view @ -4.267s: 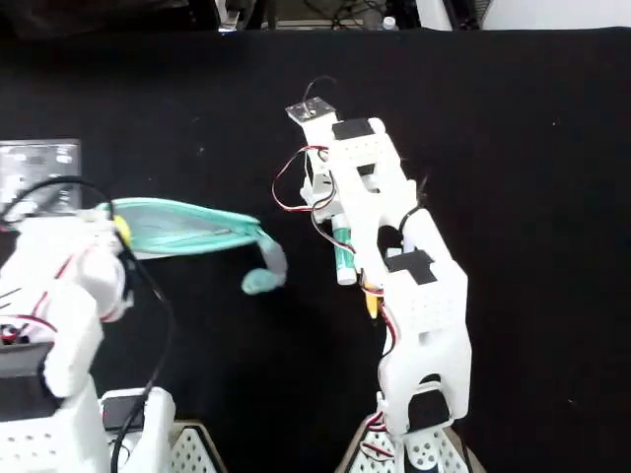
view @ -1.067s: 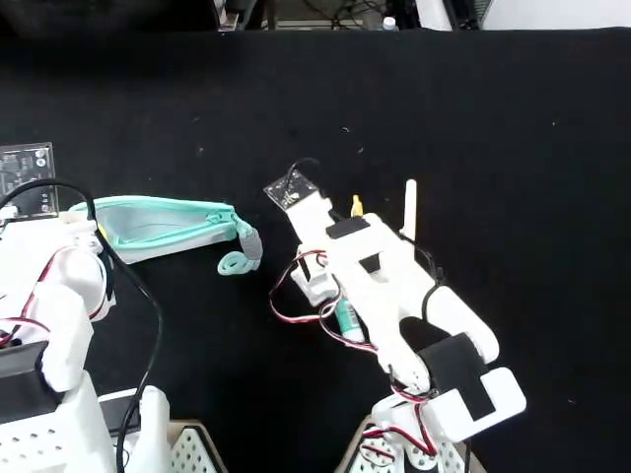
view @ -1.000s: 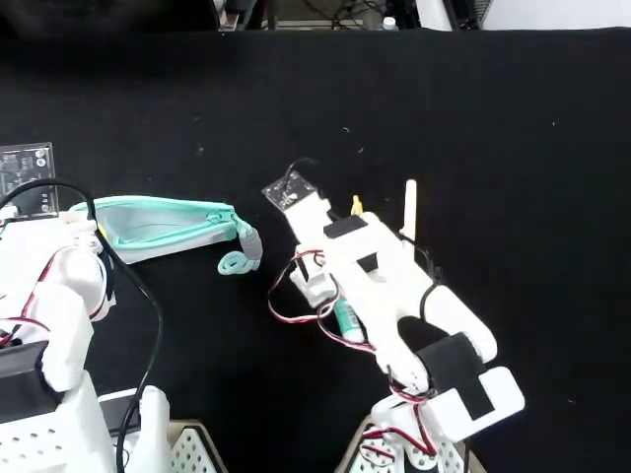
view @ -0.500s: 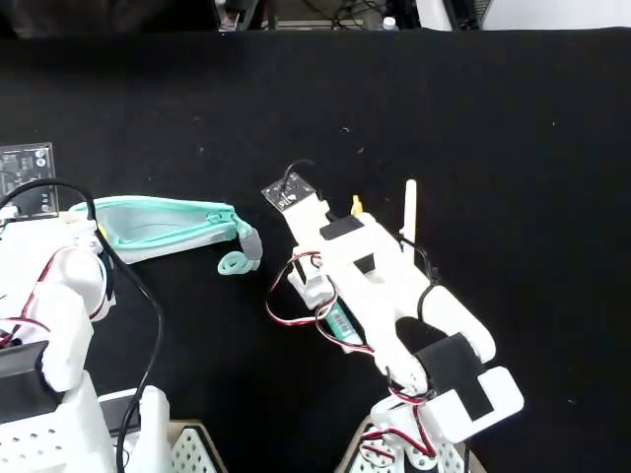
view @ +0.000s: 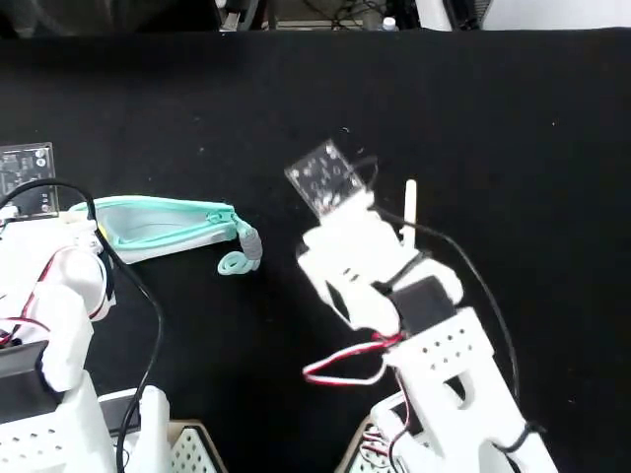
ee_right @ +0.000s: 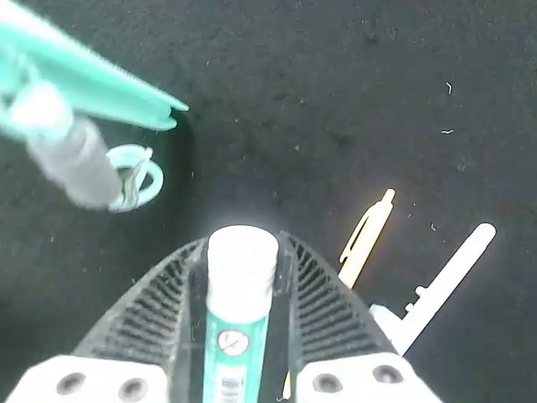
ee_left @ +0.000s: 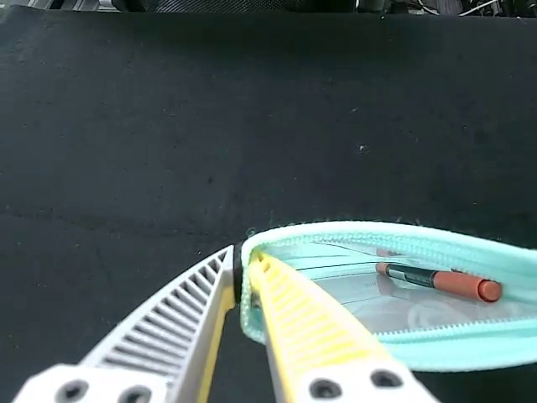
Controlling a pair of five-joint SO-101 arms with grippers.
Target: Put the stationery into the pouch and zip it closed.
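- R gripper [ee_right: 242, 245] is clamped on the glue stick [ee_right: 237, 336], near the pouch's [view: 163, 229] zip end.
- L gripper [ee_left: 243, 267] pinches the pouch rim; mouth open, red pen [ee_left: 436, 281] inside.
- We'd bring the stick over the mouth, line it up lengthwise, then release.
- Yellow pen [ee_right: 366, 238] & white pen [ee_right: 445, 273] come after.

Left end effector [ee_left: 243, 262] pinched, right [ee_right: 242, 250] apparently clamped

A black cloth [view: 513, 118] is seen spread beneath both sets of jaws and running on well ahead of them. Far beyond the jaws, past the cloth's far edge, dark cables [view: 335, 12] and a small bottle top [view: 389, 22] are glimpsed.
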